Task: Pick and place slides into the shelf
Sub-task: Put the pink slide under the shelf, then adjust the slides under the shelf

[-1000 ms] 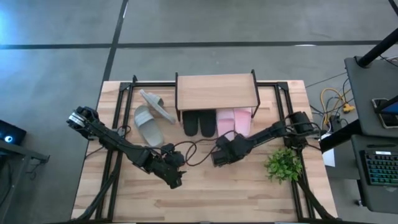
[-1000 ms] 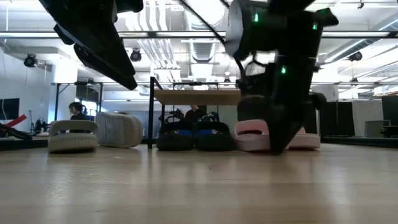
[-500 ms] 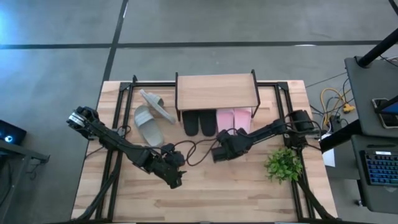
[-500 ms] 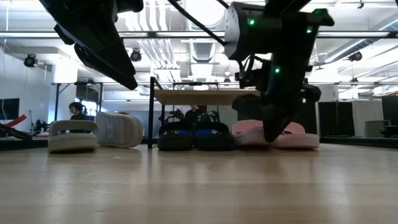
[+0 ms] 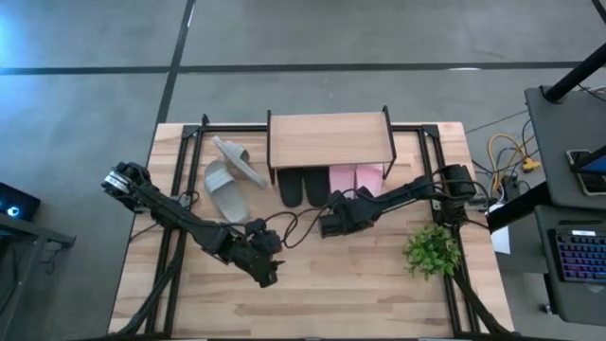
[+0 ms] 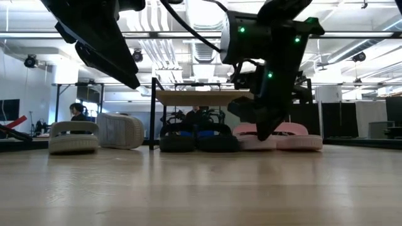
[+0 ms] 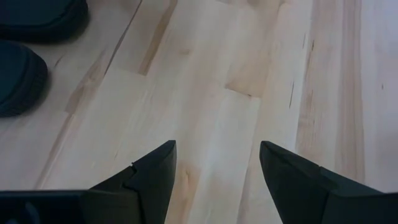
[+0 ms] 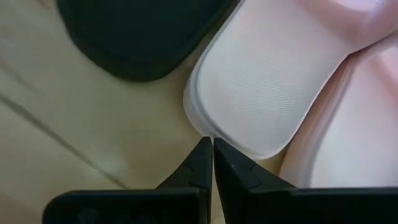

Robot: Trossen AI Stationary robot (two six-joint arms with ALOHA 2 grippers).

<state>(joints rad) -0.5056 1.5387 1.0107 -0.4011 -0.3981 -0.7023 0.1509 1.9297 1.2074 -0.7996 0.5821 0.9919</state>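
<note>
The shelf (image 5: 329, 139) stands at the table's far edge, its plank top (image 6: 200, 97) on thin black legs. Under it lie two black slides (image 5: 303, 188) and two pale pink slides (image 5: 357, 179), soles on the table, heels toward me. Two light grey slides sit left of the shelf: one flat (image 5: 226, 190), one tipped on its side (image 5: 239, 159). My right gripper (image 5: 329, 222) is shut at the heel of the left pink slide (image 8: 267, 93). My left gripper (image 5: 266, 276) hangs open over bare wood near the table's front (image 7: 214, 155). My right gripper meets the left pink slide at its heel end (image 8: 208, 127) with its shut fingertips (image 8: 205, 152). It comes from the table's right side, slanting down. The slide lies flat on the table, toe end under the shelf.
A small green plant (image 5: 433, 249) stands on the near side of my right arm. Dark cables (image 5: 289, 228) loop on the table between the arms. Black frame rails (image 5: 180, 189) run along both table sides. Bare wood lies along the near edge.
My right gripper has moved toward the far edge, up to the shelf, staying shut. The pink slide ahead of it lies about where it was.
</note>
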